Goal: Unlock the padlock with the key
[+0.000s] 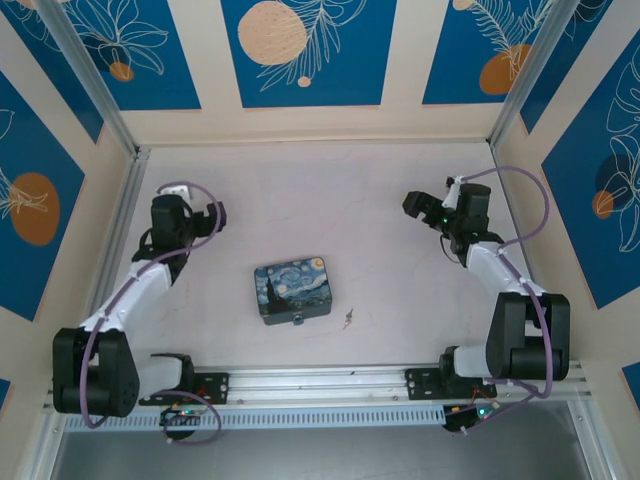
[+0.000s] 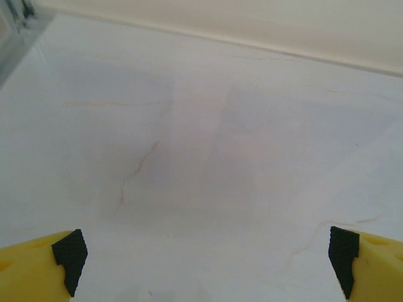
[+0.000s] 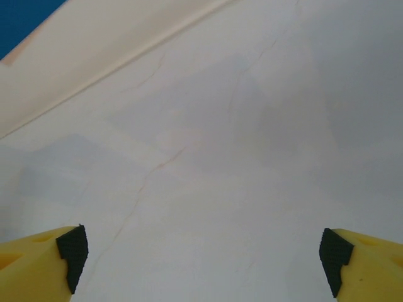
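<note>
A dark-blue starry-night box point(image 1: 292, 288) lies near the middle of the table. The tiny teal padlock point(image 1: 298, 320) hangs at the box's front edge. The small silvery key point(image 1: 348, 319) lies on the table just right of the box. My left gripper point(image 1: 217, 214) is at the left, well back from the box, open and empty. My right gripper point(image 1: 412, 204) is at the right rear, open and empty too. In each wrist view the yellow fingers point(image 2: 38, 267) point(image 3: 38, 263) stand wide apart over bare table.
The table point(image 1: 330, 200) is pale marble with faint veins. A metal rail point(image 1: 320, 385) runs along the near edge between the arm bases. Cream and blue patterned walls enclose the back and sides.
</note>
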